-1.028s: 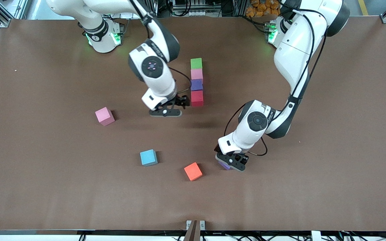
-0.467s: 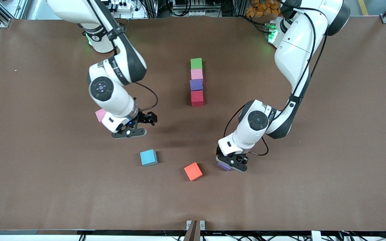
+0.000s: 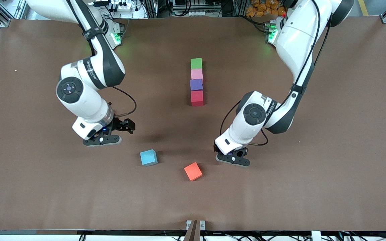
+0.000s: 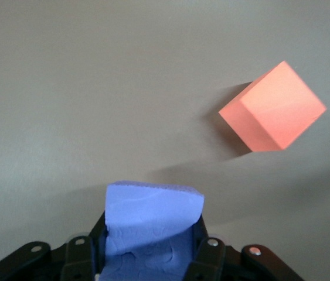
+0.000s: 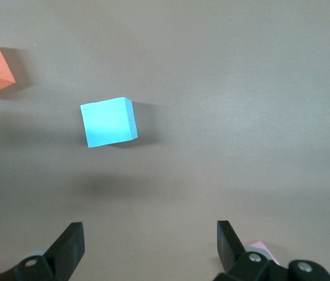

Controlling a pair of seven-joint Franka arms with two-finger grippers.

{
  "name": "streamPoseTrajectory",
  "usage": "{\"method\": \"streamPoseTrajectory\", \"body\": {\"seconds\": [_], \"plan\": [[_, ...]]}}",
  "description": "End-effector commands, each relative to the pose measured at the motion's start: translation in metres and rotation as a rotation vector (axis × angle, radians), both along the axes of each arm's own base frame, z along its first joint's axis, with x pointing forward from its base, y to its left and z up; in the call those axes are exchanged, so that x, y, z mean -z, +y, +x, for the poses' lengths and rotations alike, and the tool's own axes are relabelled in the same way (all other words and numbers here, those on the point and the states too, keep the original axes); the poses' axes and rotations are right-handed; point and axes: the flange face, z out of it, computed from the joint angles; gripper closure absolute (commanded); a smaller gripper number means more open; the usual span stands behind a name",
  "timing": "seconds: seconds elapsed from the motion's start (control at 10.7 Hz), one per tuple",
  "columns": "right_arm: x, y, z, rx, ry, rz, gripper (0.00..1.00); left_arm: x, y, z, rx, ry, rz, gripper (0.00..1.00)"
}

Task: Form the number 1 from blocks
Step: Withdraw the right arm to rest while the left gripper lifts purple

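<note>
Since a figure 1 needs a long straight stroke, the loose cubes nearest the camera look like stock waiting to be added to it. Closest lies the orange block (image 3: 193,171), turned at an angle on the table (image 3: 330,187), with the light blue block (image 3: 148,157) a little farther back toward the right arm's end.

Just beside the orange block, toward the left arm's end, the left gripper (image 3: 232,160) has its fingers clamped tight on a purple block (image 4: 151,221). The left wrist view shows the soft foam pinched and bulging between them, and the block is well clear of the surface. From the front it is hidden under the gripper. My guess is that this one is bound for the line.

Farther back, the right gripper (image 3: 101,139) hangs with its fingers spread wide and nothing between them; a corner of a loose pink block (image 5: 263,250) peeks past one finger in the right wrist view, so it is probably lining up on that one.

Farthest back stands the stroke so far: red block (image 3: 197,98), violet block (image 3: 196,84), pink row block (image 3: 196,73) and green block (image 3: 196,63), touching in a straight row.
</note>
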Motion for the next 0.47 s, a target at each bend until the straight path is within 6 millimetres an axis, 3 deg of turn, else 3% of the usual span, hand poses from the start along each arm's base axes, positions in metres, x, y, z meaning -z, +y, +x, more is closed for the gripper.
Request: {"method": "streamPoseTrajectory", "body": {"seconds": [0.0,0.28,0.37], "plan": [[-0.051,-0.033,-0.007,0.024,0.014,-0.011,0.00,-0.023,-0.007,-0.011,-0.097,0.012,0.020,1.00],[-0.106,-0.075,-0.002,0.017,0.098,-0.031,0.00,-0.019,-0.037,-0.033,-0.159,0.035,0.009,1.00],[-0.121,-0.096,0.002,0.006,0.112,-0.030,0.00,-0.017,-0.046,-0.041,-0.157,0.041,0.009,1.00]]}}
